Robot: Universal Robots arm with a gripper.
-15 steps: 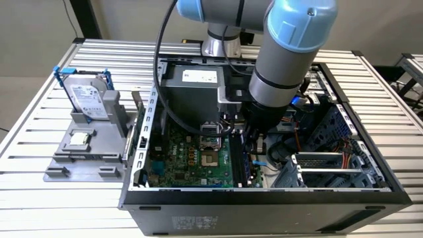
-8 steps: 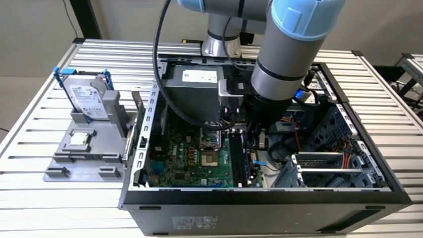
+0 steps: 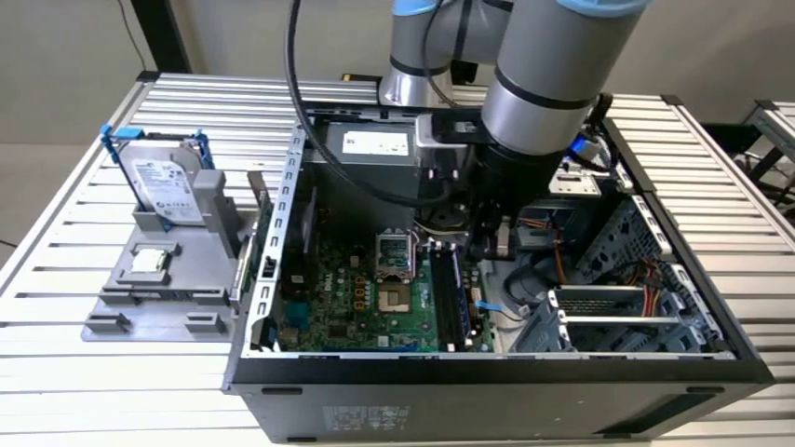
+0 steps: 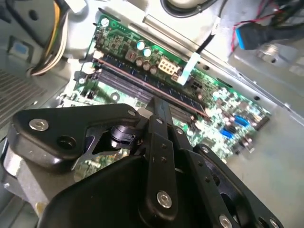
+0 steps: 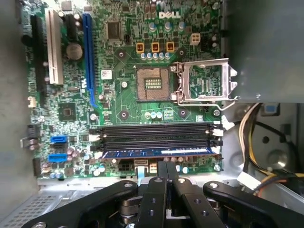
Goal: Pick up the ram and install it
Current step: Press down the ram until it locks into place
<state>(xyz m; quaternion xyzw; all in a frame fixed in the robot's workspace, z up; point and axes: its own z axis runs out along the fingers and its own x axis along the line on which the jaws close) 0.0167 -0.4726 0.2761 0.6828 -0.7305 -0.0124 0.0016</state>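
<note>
We see the ram (image 5: 156, 152) lying in the lowest motherboard slot at lower centre of the first wrist view, the gripper (image 5: 166, 167) pinched narrow just above it, empty. Uneven pressing could leave one end unlatched.

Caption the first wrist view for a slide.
Hand poised beside the ram, which sits in the motherboard slot.
</note>
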